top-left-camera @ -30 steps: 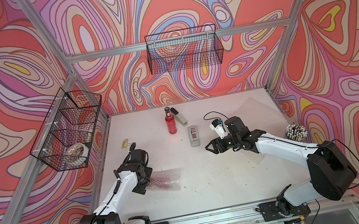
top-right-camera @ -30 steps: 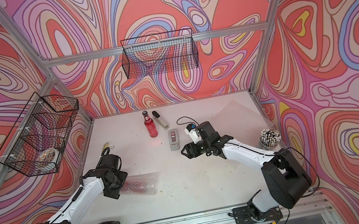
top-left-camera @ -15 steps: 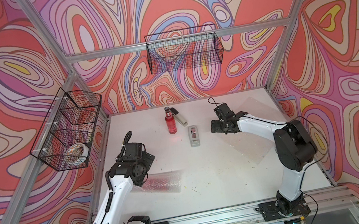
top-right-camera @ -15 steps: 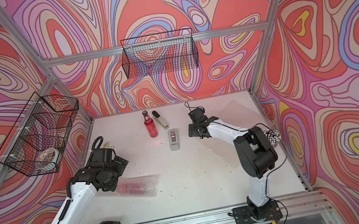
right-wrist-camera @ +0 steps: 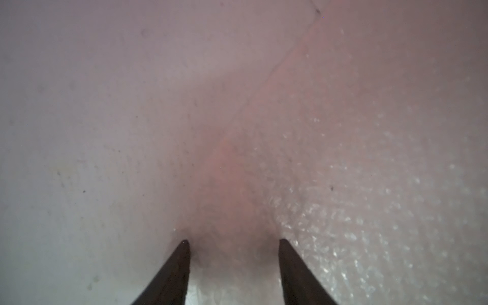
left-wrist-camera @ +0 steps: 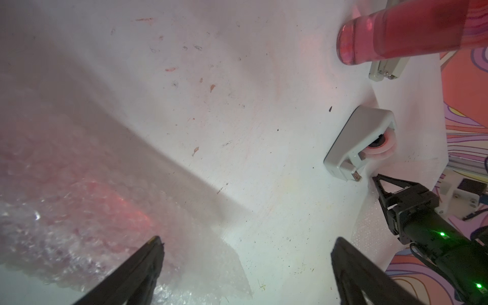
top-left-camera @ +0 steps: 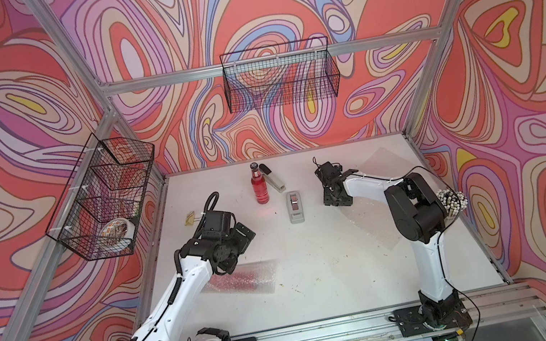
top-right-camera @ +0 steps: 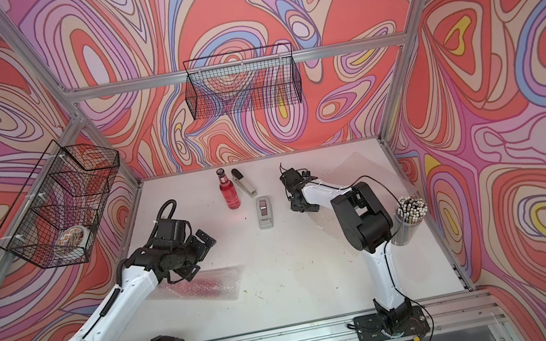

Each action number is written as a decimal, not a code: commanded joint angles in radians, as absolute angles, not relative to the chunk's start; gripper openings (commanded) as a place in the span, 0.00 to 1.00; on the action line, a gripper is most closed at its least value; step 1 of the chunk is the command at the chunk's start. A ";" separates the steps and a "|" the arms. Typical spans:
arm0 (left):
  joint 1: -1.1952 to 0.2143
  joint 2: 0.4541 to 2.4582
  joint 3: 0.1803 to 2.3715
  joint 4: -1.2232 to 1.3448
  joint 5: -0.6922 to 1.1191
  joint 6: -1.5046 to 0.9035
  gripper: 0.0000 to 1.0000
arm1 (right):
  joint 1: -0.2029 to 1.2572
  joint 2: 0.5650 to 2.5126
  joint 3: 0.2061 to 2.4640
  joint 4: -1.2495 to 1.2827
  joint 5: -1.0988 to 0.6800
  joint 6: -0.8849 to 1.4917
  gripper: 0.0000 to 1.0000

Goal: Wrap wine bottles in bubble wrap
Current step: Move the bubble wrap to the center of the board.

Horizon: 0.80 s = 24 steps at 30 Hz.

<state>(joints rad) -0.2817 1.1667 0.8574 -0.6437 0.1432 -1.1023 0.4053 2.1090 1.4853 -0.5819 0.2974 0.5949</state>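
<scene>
One wine bottle (top-left-camera: 260, 189) of red liquid stands upright at the back of the table. Another bottle lies rolled inside a bubble wrap bundle (top-left-camera: 241, 279) at the front left, showing red-pink through the film (left-wrist-camera: 79, 198). My left gripper (top-left-camera: 240, 251) hangs wide open just above that bundle's far edge, touching nothing (left-wrist-camera: 247, 253). A second flat bubble wrap sheet (top-left-camera: 372, 214) lies on the right. My right gripper (top-left-camera: 336, 202) points down at that sheet's left edge, jaws partly apart, with the film's edge (right-wrist-camera: 369, 184) between the fingertips (right-wrist-camera: 233, 243).
A grey-black stapler (top-left-camera: 273, 179) lies beside the upright bottle, and a grey tape dispenser (top-left-camera: 295, 206) sits just in front. A cup of pencils (top-left-camera: 451, 202) stands at the right edge. Wire baskets hang on the left wall (top-left-camera: 100, 209) and back wall (top-left-camera: 279, 75).
My left gripper lifted off the wrapped bundle and opened wide. The right arm swung back and right from mid-table to the flat sheet's edge, and its jaws narrowed.
</scene>
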 commanded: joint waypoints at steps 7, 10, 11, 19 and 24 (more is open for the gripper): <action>-0.284 1.182 0.883 -0.619 0.143 -1.036 1.00 | 0.471 1.901 1.267 -0.576 0.138 0.288 0.00; -0.282 1.185 0.911 -0.642 0.116 -1.002 1.00 | 0.554 1.803 1.192 -0.575 0.038 0.201 0.00; -0.280 1.187 0.919 -0.650 0.105 -0.990 1.00 | 0.592 1.785 1.177 -0.587 0.038 0.181 0.00; -0.231 1.183 0.950 -0.687 0.092 -0.919 1.00 | 0.819 1.564 1.015 -0.615 -0.212 0.112 0.00; -0.215 1.188 0.956 -0.689 0.092 -0.901 1.00 | 0.929 1.554 0.986 -0.641 -0.337 0.067 0.00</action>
